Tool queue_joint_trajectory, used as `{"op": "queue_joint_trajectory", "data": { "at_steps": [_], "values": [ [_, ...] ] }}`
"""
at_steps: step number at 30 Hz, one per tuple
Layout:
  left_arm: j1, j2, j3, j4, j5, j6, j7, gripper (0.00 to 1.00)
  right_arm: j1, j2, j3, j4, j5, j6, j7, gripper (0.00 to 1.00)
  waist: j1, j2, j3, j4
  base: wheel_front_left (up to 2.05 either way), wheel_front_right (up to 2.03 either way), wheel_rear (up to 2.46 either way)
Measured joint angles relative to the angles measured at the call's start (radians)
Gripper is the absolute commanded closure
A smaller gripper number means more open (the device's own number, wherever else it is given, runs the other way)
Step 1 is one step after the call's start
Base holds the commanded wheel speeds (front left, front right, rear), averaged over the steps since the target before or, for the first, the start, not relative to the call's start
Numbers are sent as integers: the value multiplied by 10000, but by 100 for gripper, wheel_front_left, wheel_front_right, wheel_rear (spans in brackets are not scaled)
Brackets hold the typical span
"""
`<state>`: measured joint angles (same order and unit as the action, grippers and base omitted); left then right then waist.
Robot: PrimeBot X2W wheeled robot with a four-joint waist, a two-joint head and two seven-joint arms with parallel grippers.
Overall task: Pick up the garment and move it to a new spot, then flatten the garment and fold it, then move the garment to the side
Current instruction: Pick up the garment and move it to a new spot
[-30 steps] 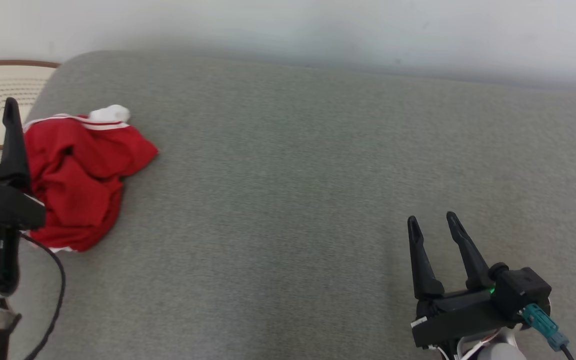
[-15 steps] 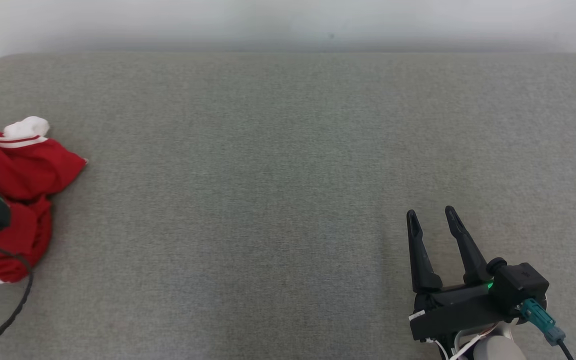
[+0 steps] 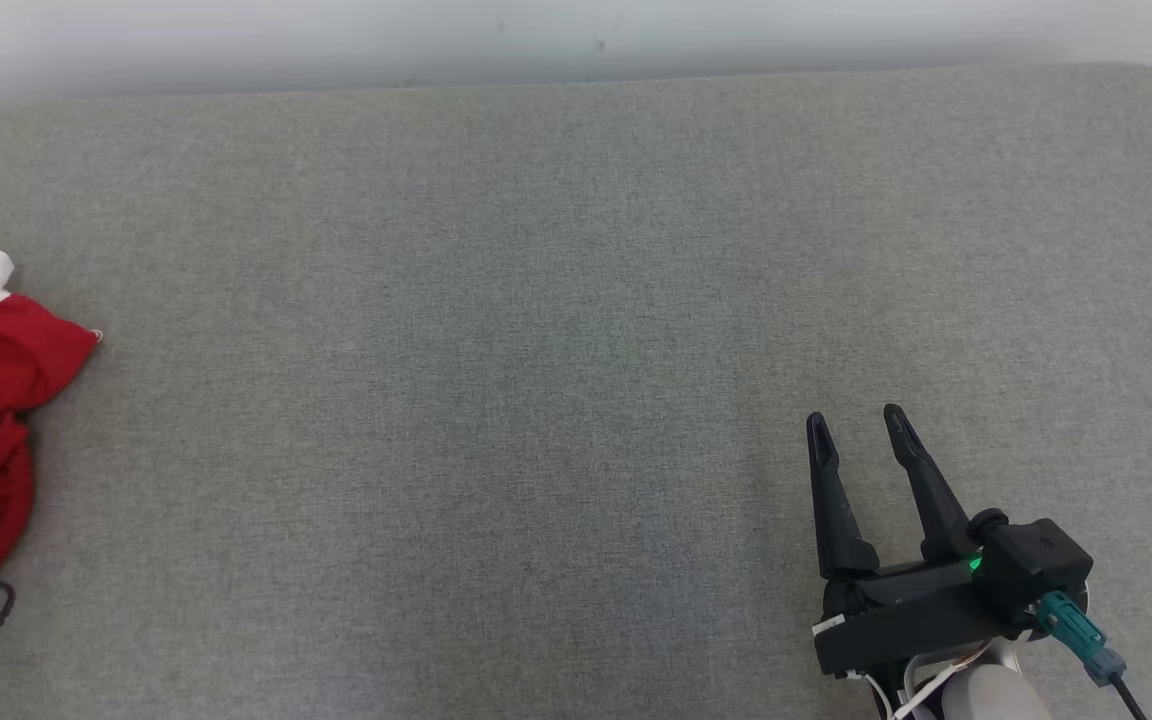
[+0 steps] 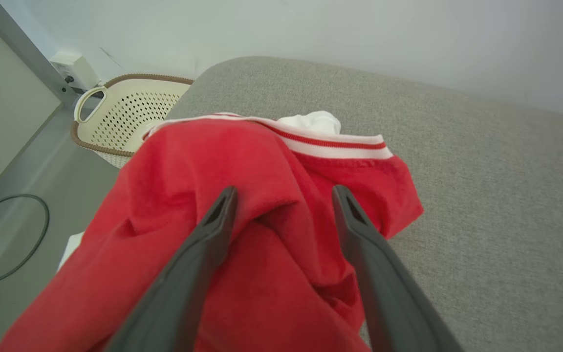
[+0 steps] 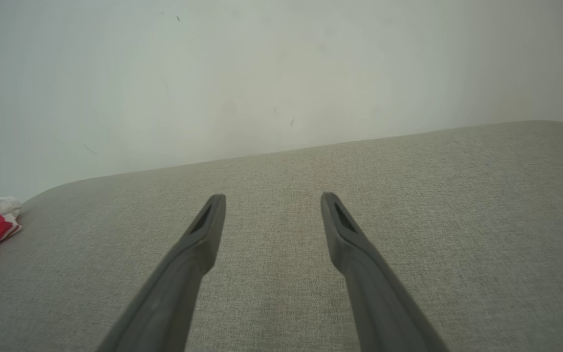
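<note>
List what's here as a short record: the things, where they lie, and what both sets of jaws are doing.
Cushion: grey, broad, against a pale wall
Garment: red, white trim, crumpled at cushion's left end
Left jaws: open, astride a red fold
Right jaws: open, above bare cushion
Basket: cream, perforated, beyond the garment
</note>
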<state>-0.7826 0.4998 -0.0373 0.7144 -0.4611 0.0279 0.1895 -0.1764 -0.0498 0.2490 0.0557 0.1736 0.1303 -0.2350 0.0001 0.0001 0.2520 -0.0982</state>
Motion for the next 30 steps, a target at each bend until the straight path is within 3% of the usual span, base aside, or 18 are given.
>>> {"op": "queue_joint_trajectory", "data": {
  "at_steps": [5,6,7,8,9,19,30],
  "values": [
    [-57,-12,-82,610,-6,102,167,0,-4,0,40,8,0,0,2,0,0,0,14,-104,0,0,0],
    [-79,-4,-119,719,13,104,234,21,-6,0,42,12,0,0,2,0,0,0,7,-117,0,0,0],
    [-106,2,-138,851,27,105,259,55,-9,0,46,17,0,0,4,0,0,0,-1,-129,0,0,0],
    [-139,4,-157,947,27,111,299,55,-12,0,56,17,0,0,6,0,-1,0,-12,-141,0,0,0],
    [-160,13,-228,1007,54,113,314,100,-13,0,63,17,0,0,15,0,0,0,-25,-153,0,0,0],
    [-325,111,-489,1081,295,-90,-888,100,92,0,-23,50,-40,0,75,0,0,0,-310,-54,0,0,0],
    [-1232,-40,-1032,-288,646,-437,-1697,100,414,0,-59,46,-31,0,115,0,-1,-1,-939,473,0,0,0]
  ]
}}
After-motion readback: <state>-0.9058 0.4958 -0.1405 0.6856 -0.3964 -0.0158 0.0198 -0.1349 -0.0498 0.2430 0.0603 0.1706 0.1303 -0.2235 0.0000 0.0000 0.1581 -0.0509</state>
